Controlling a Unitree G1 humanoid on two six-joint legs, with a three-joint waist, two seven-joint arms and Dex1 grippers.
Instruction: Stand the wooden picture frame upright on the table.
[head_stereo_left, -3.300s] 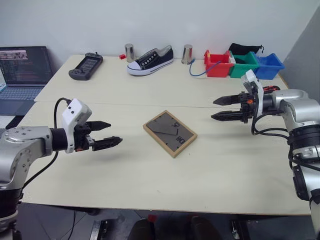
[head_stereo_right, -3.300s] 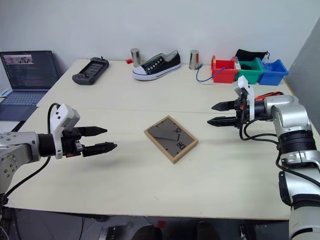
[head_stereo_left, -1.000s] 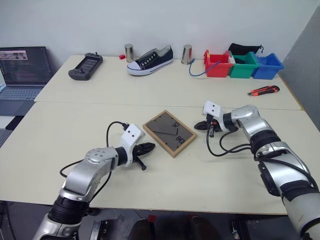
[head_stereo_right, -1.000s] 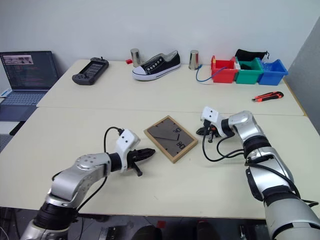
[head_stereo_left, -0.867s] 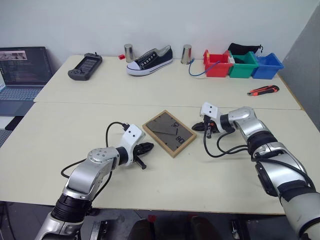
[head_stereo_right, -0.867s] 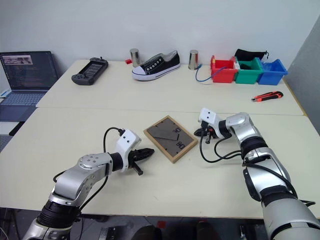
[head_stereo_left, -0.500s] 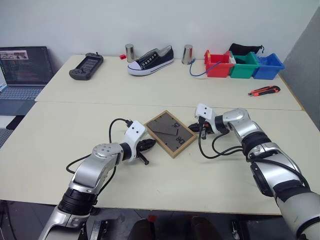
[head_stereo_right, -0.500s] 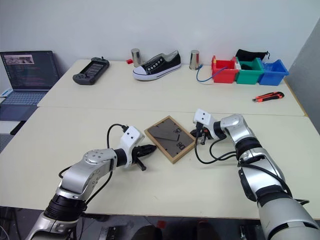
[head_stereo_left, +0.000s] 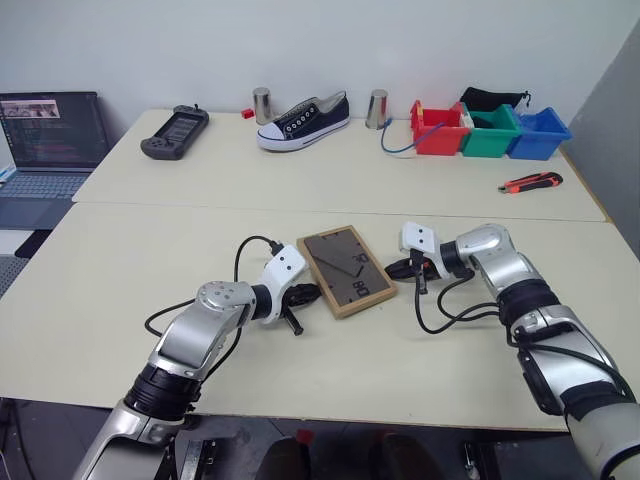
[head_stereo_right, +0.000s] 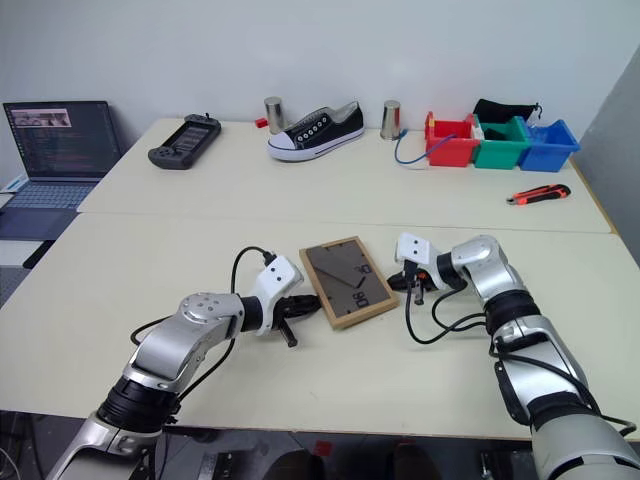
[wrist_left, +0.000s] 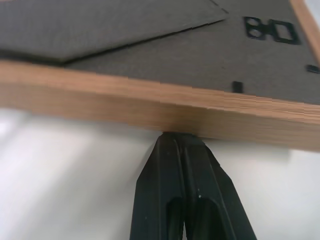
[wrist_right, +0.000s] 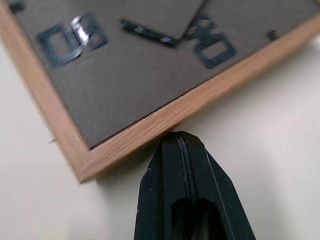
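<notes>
The wooden picture frame (head_stereo_left: 346, 271) lies flat near the middle of the table (head_stereo_left: 200, 190), dark backing and stand flap facing up. My left gripper (head_stereo_left: 311, 293) is shut, and its tips press against the frame's left wooden edge. In the left wrist view the joined fingertips (wrist_left: 180, 142) meet the light-wood side of the wooden picture frame (wrist_left: 150, 105). My right gripper (head_stereo_left: 392, 268) is shut too, with its tip at the frame's right edge. The right wrist view shows its fingertips (wrist_right: 179, 142) touching the wood rim of the wooden picture frame (wrist_right: 125, 75) near a corner.
Along the far edge stand a game controller (head_stereo_left: 175, 146), two metal cups (head_stereo_left: 262, 103), a black shoe (head_stereo_left: 303, 118) and red, green and blue bins (head_stereo_left: 487, 131). A box cutter (head_stereo_left: 530, 182) lies at the right. A laptop (head_stereo_left: 45, 140) sits off the left side.
The frame has turned from a diamond stance to a squarer one and slid slightly right. My left gripper has pushed right against it; my right gripper has drawn back and down.
</notes>
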